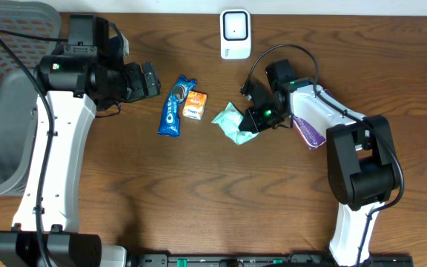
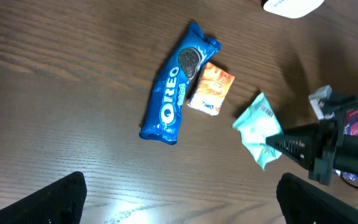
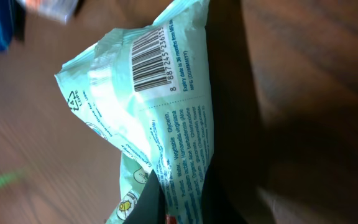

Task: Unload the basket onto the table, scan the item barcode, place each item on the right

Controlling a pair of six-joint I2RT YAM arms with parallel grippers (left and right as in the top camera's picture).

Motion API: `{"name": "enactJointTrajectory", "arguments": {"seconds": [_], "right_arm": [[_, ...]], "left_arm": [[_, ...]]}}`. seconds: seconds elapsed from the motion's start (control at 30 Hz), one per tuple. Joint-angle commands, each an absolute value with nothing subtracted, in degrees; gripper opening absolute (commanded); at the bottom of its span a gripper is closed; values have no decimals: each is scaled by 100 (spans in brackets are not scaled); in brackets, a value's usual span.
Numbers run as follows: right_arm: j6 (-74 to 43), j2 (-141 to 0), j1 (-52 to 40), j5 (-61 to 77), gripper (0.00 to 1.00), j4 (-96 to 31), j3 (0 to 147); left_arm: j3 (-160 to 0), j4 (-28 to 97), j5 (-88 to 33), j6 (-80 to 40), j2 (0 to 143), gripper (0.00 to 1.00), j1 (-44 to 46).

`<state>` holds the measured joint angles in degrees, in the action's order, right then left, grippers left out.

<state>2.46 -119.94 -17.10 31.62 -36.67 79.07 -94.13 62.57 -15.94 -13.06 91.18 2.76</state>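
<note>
Here the right end effector [image 1: 250, 121] has its two fingers pressed together on one edge of the mint-green packet [image 1: 230, 122], pinching the thin wrapper between the tips. In the right wrist view the dark fingertips [image 3: 151, 202] meet at the bottom of the picture with the packet [image 3: 160, 118] running up and away from them. Its barcode [image 3: 153, 60] is printed near the far end, facing the camera, with small lines of text beside it. The left wrist view shows the same grip from the side: the narrow black tips [image 2: 273, 144] close on a corner of the packet [image 2: 257, 127]. Whether the packet is lifted clear or rests on the desk [image 1: 199, 200] cannot be told.

The packet sits near the middle of the desk, just right of a small orange packet [image 1: 194, 104]. That one touches a blue Oreo pack [image 1: 175, 106] lying at a slant. A white scanner [image 1: 234, 33] stands at the far edge, well apart from the held packet. A purple-and-white pouch [image 1: 311, 126] lies partly under the right arm.

The left end effector [image 1: 148, 79] hovers to the left of the Oreo pack with its fingers [image 2: 58, 199] spread wide and nothing between them.
</note>
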Motion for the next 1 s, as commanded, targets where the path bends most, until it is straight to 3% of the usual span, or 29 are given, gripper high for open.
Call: {"name": "enactJointTrajectory", "arguments": {"seconds": [0.0, 0.2, 0.3, 0.5, 0.63, 0.8, 0.87, 0.97], "right_arm": [[-1439, -11974, -1658, 3028, 1, -3354, 7953], [-3861, -11848, -1649, 2025, 1, -2829, 7966], [-4261, -11745, -1660, 1393, 11, -2770, 7968], [-4274, -11424, -1658, 1048, 23, -2797, 7968], [-4191, -11076, -1660, 893, 39, -2786, 7972], [-3697, -10744, -1695, 779, 50, -2698, 7972], [-3301, -10748, -1739, 764, 45, -2602, 7972], [-3063, -10855, -1813, 438, 21, -2700, 7970]], "left_arm": [[-9397, 6257, -1535, -1249, 9142, 98, 252], [-9400, 6257, -1535, -1249, 9142, 98, 252], [-9397, 6257, -1535, -1249, 9142, 98, 252], [-9397, 6257, -1535, -1249, 9142, 98, 252], [-9397, 6257, -1535, -1249, 9142, 98, 252], [-9397, 6257, -1535, -1249, 9142, 98, 252], [-9397, 6257, -1535, -1249, 9142, 98, 252], [-9397, 6257, -1535, -1249, 9142, 98, 252]]}}
